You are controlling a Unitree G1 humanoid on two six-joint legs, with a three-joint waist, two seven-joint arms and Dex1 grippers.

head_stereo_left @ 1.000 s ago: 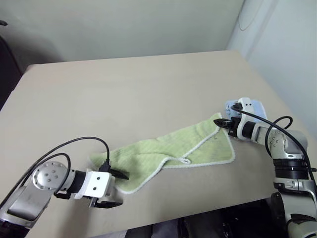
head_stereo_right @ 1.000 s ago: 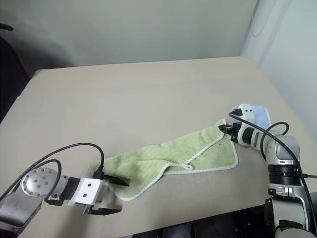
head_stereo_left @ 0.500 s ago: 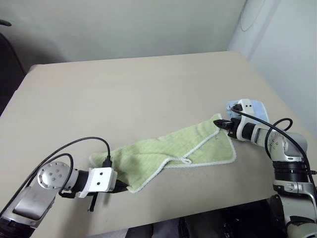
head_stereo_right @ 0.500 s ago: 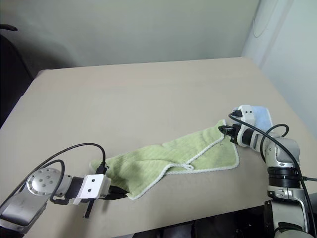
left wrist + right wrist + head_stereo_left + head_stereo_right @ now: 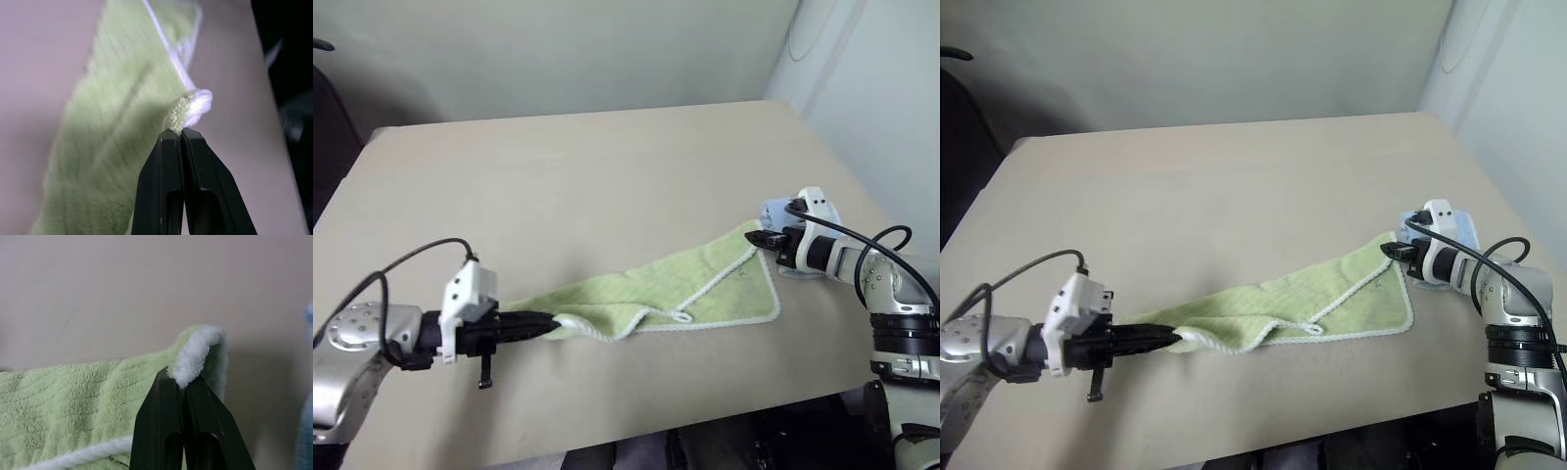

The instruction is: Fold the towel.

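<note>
Change since a second ago: the towel's near-left corner is being lifted off the table by the left claw, which was standing apart beside that corner and is now clenched on it; the right claw is being kept where it was.
Left claw: it is being held clenched on the white-edged corner, a small tuft of terry being pinched between the tips in the left wrist view.
Right claw: it is being held clenched on the far-right corner, white edging being squeezed just above the tips in the right wrist view.
Towel position: it is being stretched in a long diagonal band between the two claws, its middle and its lower right part, with the small white loop, still being carried by the table.
Neighbour: a light blue cloth is lying just behind the right claw, partly hidden by it.
Handling, as judged: the cloth is being read as light, soft and limp, sagging wherever unsupported, and not fragile; terry pile is likely giving good friction.
Where to hold, as judged: corners on the stitched edging are being favoured, since that hem is thicker and less likely to slide out.
Risk, as judged: little fabric is being gripped at the left corner, so slipping under tension is possible.
</note>
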